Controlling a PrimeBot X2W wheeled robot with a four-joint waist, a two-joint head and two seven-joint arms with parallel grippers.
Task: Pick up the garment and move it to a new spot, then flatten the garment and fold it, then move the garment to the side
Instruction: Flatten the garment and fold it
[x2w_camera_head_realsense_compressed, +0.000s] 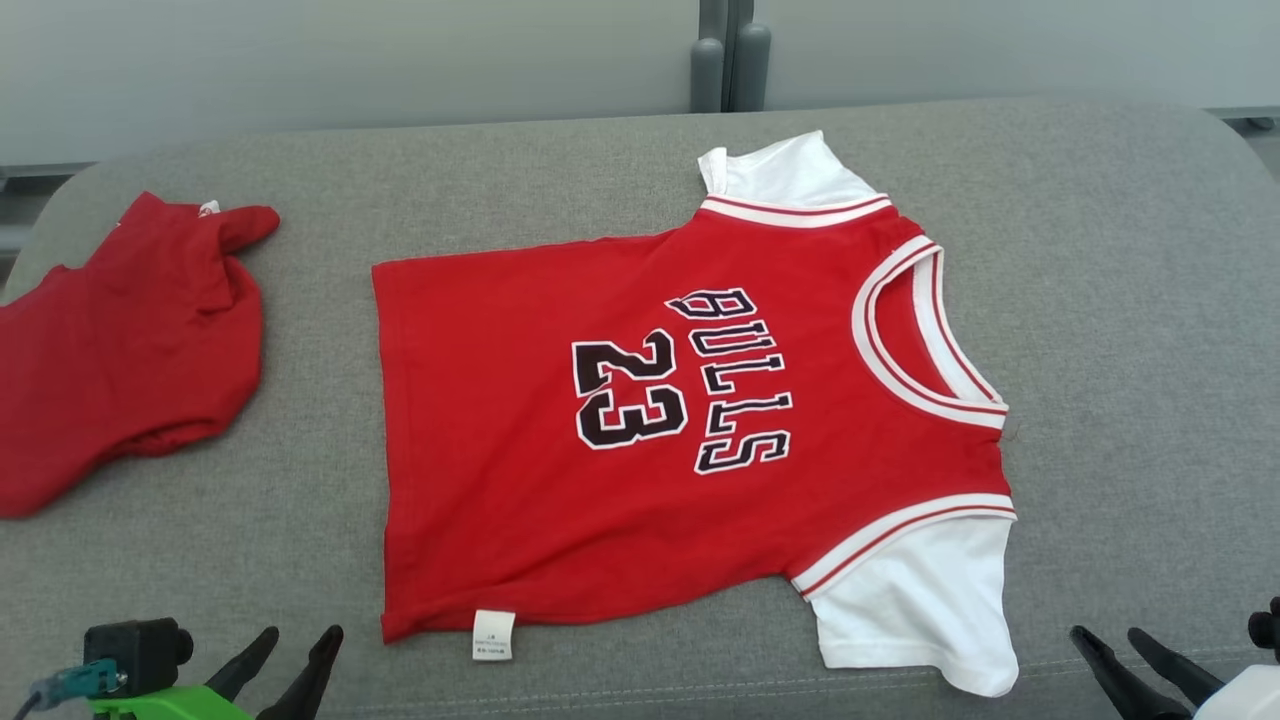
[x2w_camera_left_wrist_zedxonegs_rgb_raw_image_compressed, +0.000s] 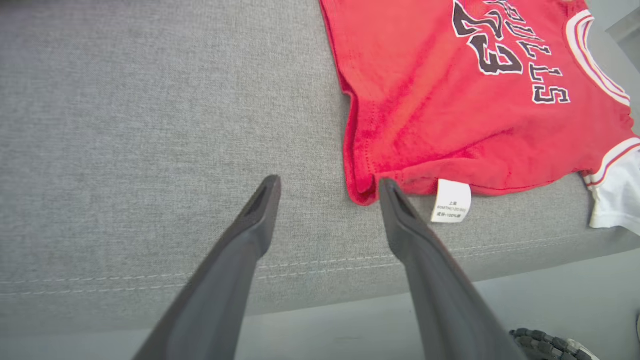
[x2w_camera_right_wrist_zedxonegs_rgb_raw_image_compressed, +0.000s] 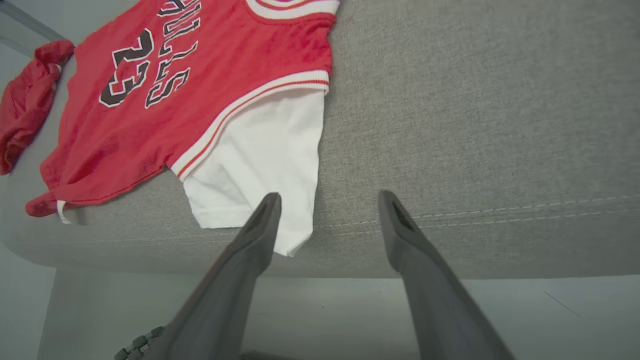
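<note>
You have one jersey (x2w_camera_head_realsense_compressed: 650, 420) spread flat, print up, mid-way along the grey cushion (x2w_camera_head_realsense_compressed: 1100, 300), hem to your left and collar to your right, a layout that likely suits folding. Your left gripper (x2w_camera_head_realsense_compressed: 302, 632) hangs spread and empty beside the near hem corner, and your right gripper (x2w_camera_head_realsense_compressed: 1107, 632) likewise beside the near white sleeve (x2w_camera_head_realsense_compressed: 920, 600), probably to take those two points. Count two sleeves, one care label (x2w_camera_head_realsense_compressed: 493, 634) and one other crumpled red garment (x2w_camera_head_realsense_compressed: 120, 340) far left

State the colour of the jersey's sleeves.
The sleeves are plain white; the right wrist view shows the near one best.
</note>
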